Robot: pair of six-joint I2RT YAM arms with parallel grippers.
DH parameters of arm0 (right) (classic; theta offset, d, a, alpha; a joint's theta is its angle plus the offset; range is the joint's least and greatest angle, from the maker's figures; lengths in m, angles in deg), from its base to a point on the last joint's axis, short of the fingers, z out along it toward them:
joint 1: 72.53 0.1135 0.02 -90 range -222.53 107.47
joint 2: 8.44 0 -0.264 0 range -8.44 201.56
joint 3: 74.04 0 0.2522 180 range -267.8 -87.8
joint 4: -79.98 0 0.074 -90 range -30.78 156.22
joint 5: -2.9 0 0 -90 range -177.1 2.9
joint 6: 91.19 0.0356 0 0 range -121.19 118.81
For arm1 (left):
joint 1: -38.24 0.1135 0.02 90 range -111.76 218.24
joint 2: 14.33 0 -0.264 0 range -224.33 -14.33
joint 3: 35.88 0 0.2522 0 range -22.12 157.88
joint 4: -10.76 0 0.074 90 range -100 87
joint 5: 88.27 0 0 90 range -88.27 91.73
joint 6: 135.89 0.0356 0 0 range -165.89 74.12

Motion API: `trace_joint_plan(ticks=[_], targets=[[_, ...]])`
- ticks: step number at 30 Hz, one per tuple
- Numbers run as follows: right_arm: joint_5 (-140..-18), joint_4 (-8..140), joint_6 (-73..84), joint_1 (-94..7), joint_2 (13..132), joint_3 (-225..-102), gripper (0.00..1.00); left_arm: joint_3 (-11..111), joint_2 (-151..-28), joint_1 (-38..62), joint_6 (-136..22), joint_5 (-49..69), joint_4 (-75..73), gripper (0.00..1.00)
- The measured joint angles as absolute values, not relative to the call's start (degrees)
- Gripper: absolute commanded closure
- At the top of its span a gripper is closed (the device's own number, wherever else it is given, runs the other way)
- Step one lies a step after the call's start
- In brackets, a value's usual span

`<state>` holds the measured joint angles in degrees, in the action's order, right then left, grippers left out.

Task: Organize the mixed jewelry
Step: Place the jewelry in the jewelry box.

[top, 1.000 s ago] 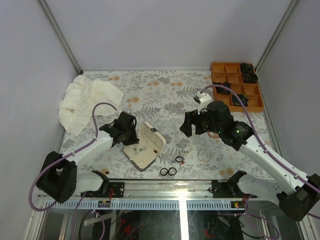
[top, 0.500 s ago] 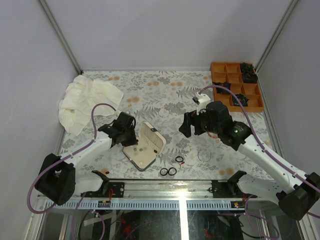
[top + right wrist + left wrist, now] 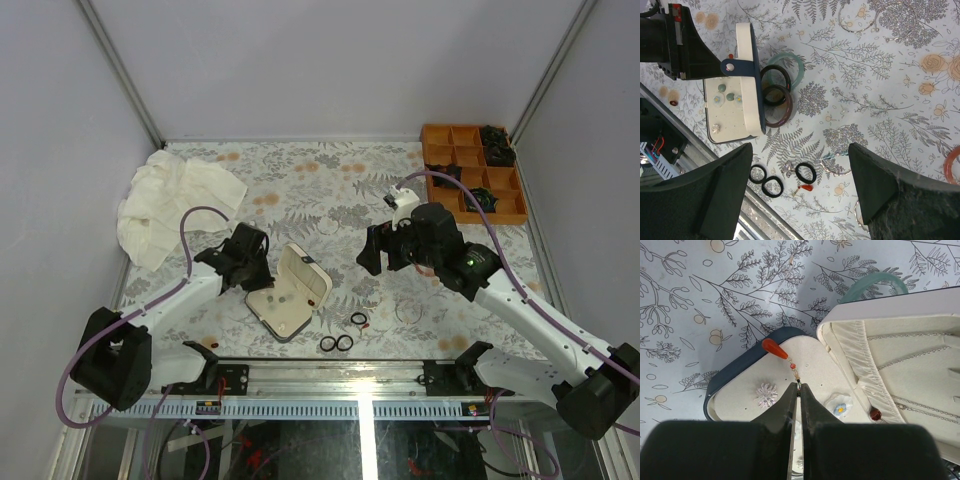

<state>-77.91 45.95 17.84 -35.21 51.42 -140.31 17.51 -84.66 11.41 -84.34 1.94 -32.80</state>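
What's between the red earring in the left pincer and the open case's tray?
Nothing visible. The earring, held in the shut left pincer, sits right over the case and its cream lining. A clear stud and a blue stud lie aside.

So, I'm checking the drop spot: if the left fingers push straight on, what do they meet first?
Probably the case's cream floor, just past the red earring the left fingers pinch; depth unclear.

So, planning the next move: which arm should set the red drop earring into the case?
Left. The left gripper is shut on the earring over the open case; the right gripper hangs open, apart.
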Motion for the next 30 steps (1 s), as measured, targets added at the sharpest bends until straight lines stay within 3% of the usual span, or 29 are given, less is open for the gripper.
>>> trace_joint_plan(ticks=[30], targets=[[-76.4, 46.4, 17.9, -35.5, 52.0, -139.6, 0.16, 15.9, -84.7, 12.0, -84.4, 3.0, -31.7, 1.0]])
